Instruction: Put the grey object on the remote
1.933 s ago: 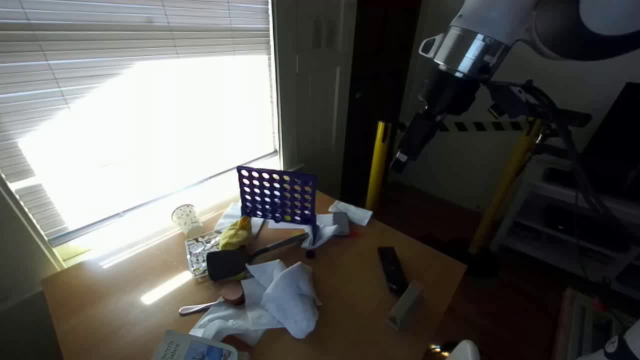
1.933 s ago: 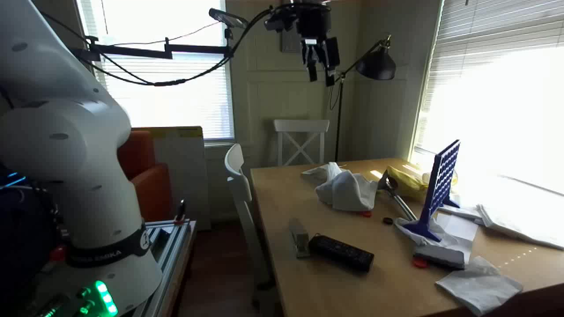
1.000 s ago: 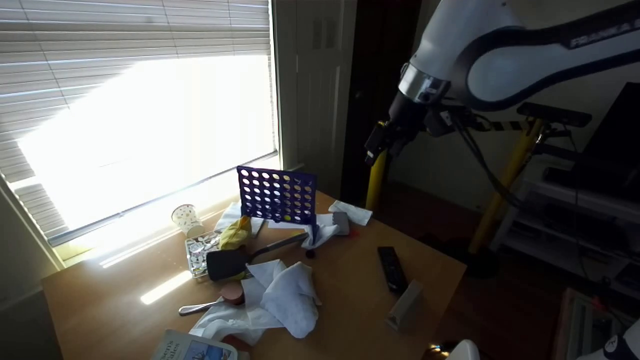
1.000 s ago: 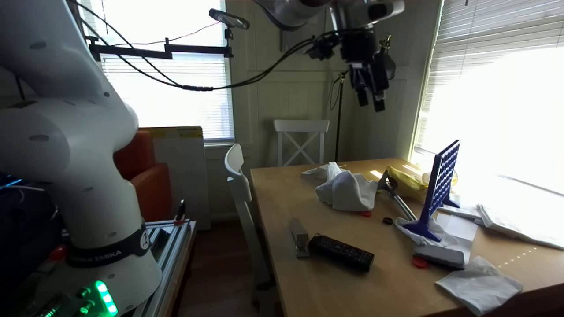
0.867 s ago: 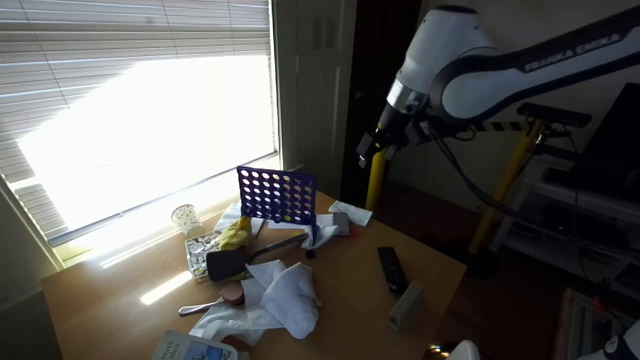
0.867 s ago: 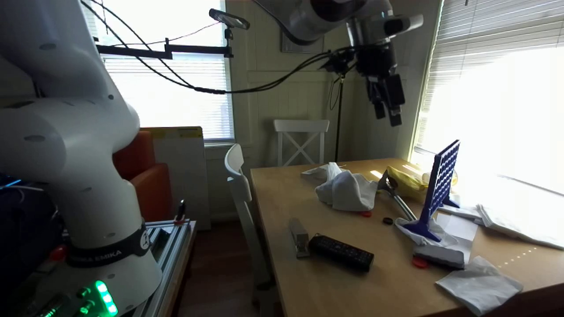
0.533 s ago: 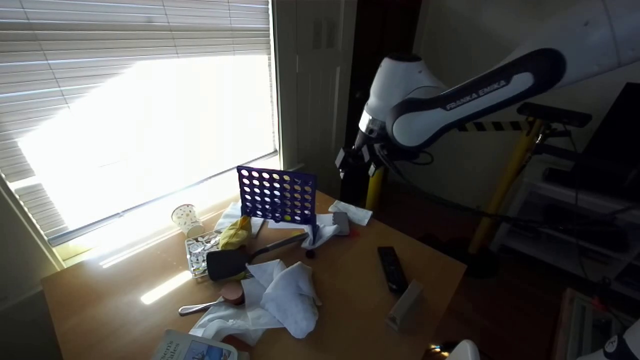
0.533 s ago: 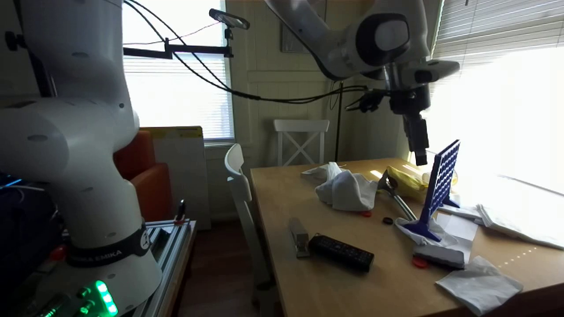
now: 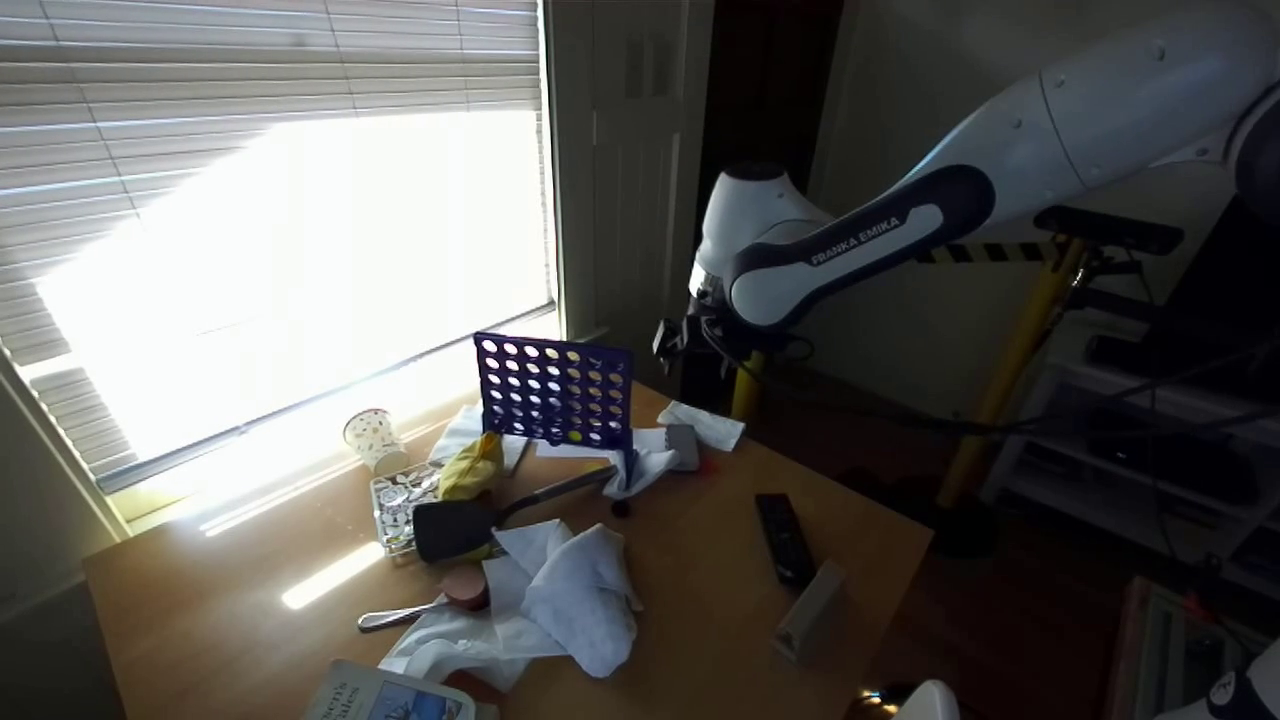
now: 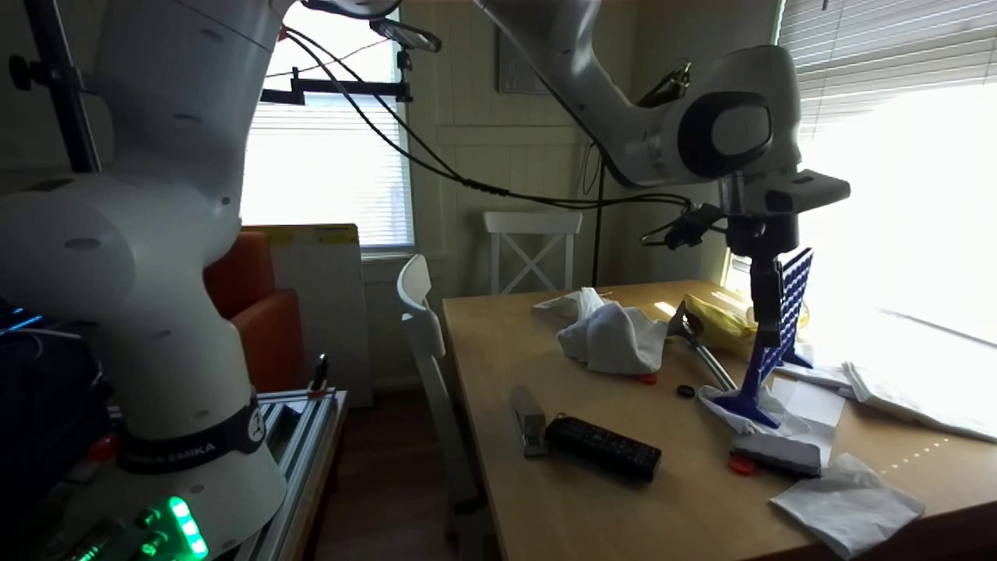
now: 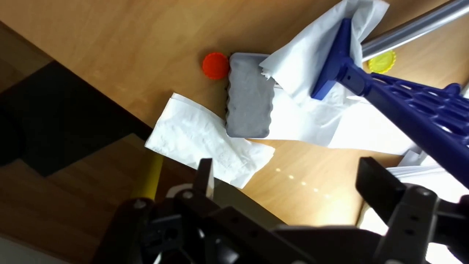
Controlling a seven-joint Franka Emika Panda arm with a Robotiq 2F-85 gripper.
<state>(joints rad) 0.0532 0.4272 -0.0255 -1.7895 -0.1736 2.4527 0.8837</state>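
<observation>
Lit chiefly by a glaring window [image 9: 300, 260], dim toward the floor, and furnished with a wooden table [image 10: 561, 514]. Carried above it a gripper [image 11: 287, 178] with fingers [image 11: 381, 183] spread wide and nothing between, just beside a blue grid rack [image 11: 410, 113]. Classed, by judgement, as approach, before any grasp. Showed next outward a grey object [image 11: 250, 96], laid flat, scalloped along both long sides, touching or just beside a napkin [image 11: 209, 135]. Called for a shift toward it, a plumb descent, then a squeeze across its narrow width, well matched to the finger spread. Asked care in seating each finger: between it and a red disc [image 11: 215, 65] on one side, inside the crumpled tissue [image 11: 298, 62] on the opposite edge, for fear of pinching that up too. Wanted clearance from the rack, likely to topple if knocked. Placed apart from these the remote [image 10: 604, 446], flat, with a pale oblong thing [image 10: 530, 421] touching or just beside one end; needed a centred, level release there, on so slim a rest. Comprised farther out a white cloth [image 10: 611, 339], a yellow bundle [image 10: 720, 323] and a patterned cup [image 9: 375, 442]; beyond, white chairs [image 10: 533, 224] and an orange armchair [image 10: 265, 335].
</observation>
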